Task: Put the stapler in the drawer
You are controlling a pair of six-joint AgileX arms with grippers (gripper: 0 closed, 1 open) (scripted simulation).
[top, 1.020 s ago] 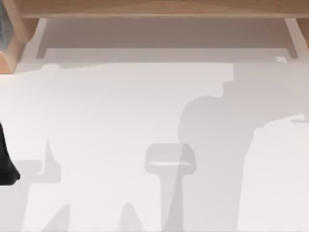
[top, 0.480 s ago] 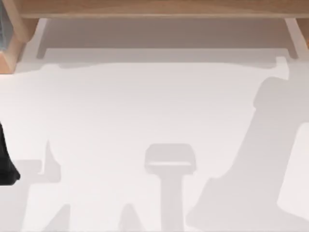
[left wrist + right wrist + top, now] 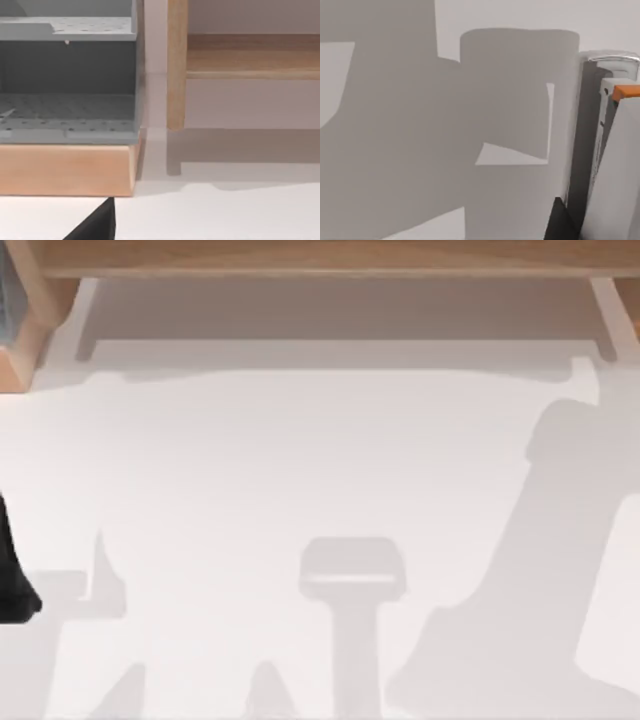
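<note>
The stapler is a slim white piece with a rounded end, a dark stripe and an orange tab. It runs along one side of the right wrist view, close to the camera. A dark part of my right gripper sits right beside it, and I cannot tell whether it grips the stapler. I see no pulled-out drawer, only a shadow under the wooden desk at the back. My left arm is parked at the table's left edge, with its gripper low in the left wrist view.
A grey pegboard organiser on a wooden base stands at the back left, beside a wooden desk leg. Arm shadows fall across the white table, the widest at the right.
Between one second and half a second ago the right arm's shadow swung from the table's middle to its right side. Two small lit gaps between shadows at the right edge changed shape. Nothing has moved since.
</note>
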